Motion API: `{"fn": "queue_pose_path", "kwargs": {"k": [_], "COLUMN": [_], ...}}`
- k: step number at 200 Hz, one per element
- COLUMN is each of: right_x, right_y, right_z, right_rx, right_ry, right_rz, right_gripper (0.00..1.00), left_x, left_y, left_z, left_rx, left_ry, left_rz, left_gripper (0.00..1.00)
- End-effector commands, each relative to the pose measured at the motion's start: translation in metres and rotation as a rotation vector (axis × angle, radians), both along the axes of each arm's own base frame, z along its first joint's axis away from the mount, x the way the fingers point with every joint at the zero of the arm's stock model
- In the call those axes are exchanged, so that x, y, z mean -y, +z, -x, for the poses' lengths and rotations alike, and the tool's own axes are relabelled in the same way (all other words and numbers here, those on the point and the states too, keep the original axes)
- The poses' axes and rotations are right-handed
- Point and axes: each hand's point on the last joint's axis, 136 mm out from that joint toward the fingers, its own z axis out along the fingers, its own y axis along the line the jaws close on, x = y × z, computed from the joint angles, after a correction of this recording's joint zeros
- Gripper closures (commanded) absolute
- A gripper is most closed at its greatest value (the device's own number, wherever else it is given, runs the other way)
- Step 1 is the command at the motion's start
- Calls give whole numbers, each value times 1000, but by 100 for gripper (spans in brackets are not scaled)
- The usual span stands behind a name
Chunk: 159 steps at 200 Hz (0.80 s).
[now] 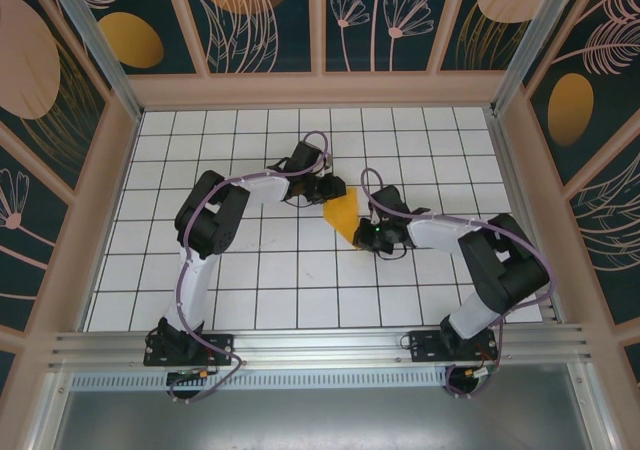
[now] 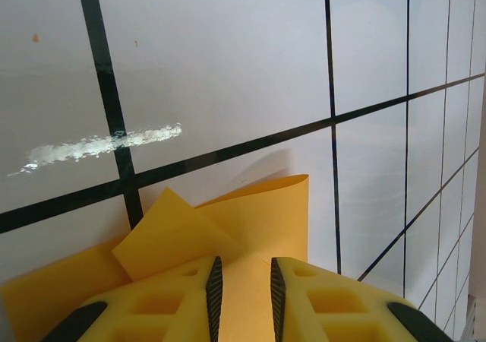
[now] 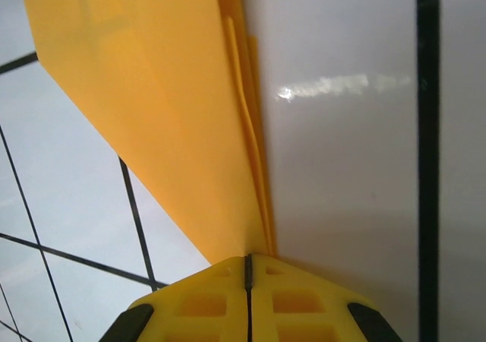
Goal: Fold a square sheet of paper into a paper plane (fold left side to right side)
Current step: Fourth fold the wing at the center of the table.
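The square sheet of paper [image 1: 343,213] is orange-yellow and folded into a pointed wedge like a paper plane, lying mid-table between both grippers. My left gripper [image 1: 328,192] is at its wide far end. In the left wrist view the left gripper [image 2: 243,270] has its jaws a little apart over the paper [image 2: 258,213], whose flaps curl up beyond the fingertips. My right gripper [image 1: 366,235] is at the pointed near end. In the right wrist view the right gripper [image 3: 248,257] is shut on the tip of the layered paper [image 3: 152,91].
White tiles with black grid lines cover the table [image 1: 250,290]. Patterned walls [image 1: 90,220] enclose it on the left, back and right. The arm bases stand on the metal rail [image 1: 320,345] at the near edge.
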Motion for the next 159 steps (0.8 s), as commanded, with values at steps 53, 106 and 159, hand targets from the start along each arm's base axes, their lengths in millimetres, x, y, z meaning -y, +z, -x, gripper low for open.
{"fn": "queue_pose_path", "kwargs": {"k": [53,106,159], "right_x": [-23,-40,-46], "right_y": [65,53,31], "right_z": [-17,-63,-95], "right_rx": [67,143,167], "right_ry": [64,-15,-39], "right_rz": [-73,-102,-41], "right_gripper": [92,92,92], "left_x": [-25,-25,-25], "left_y": [-44,-42,-43], "left_z": [13,14,15], "left_rx": [-85,-87,-89], "left_ry": [43,43,42], "left_rz": [-131,-121,-119], "left_gripper": [73,73,73]}}
